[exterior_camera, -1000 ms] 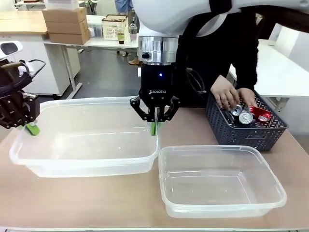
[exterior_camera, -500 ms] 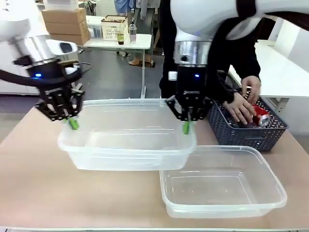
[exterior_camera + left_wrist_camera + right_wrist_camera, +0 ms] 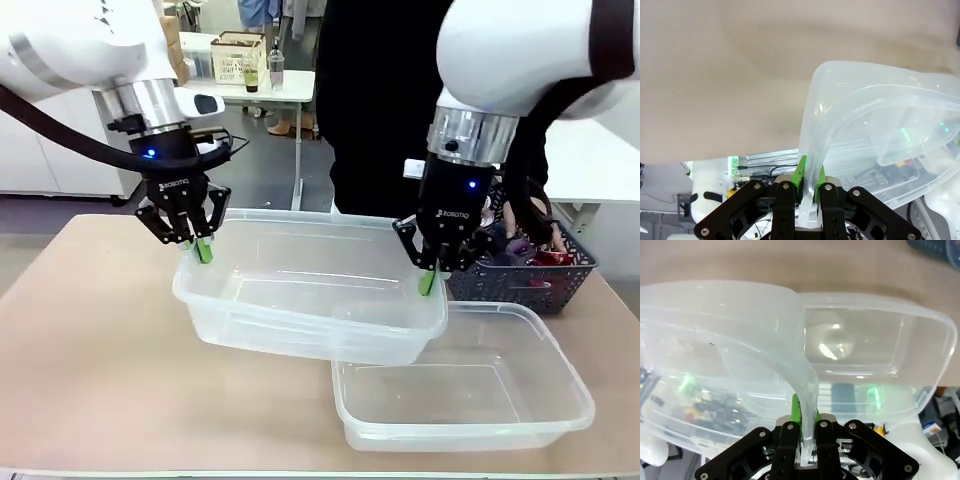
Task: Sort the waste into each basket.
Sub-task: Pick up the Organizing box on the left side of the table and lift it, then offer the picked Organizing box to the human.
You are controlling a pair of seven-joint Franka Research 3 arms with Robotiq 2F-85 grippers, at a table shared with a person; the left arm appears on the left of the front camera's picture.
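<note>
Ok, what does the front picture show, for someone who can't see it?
A big clear plastic tub is held by its rim, the left pincer at one end, the right pincer at the other. Its right end overlaps a smaller clear plastic tub; behind, a person's hand reaches into a dark grey lattice basket.

Your front view looks from the near side across the tabletop (image 3: 90, 330) toward the person (image 3: 380, 100) at the far edge. Your wrist views sit close behind the left end effector (image 3: 809, 172) and right end effector (image 3: 804, 412), facing down at the tabletop. All three views share the raised clear tub (image 3: 310, 290).
</note>
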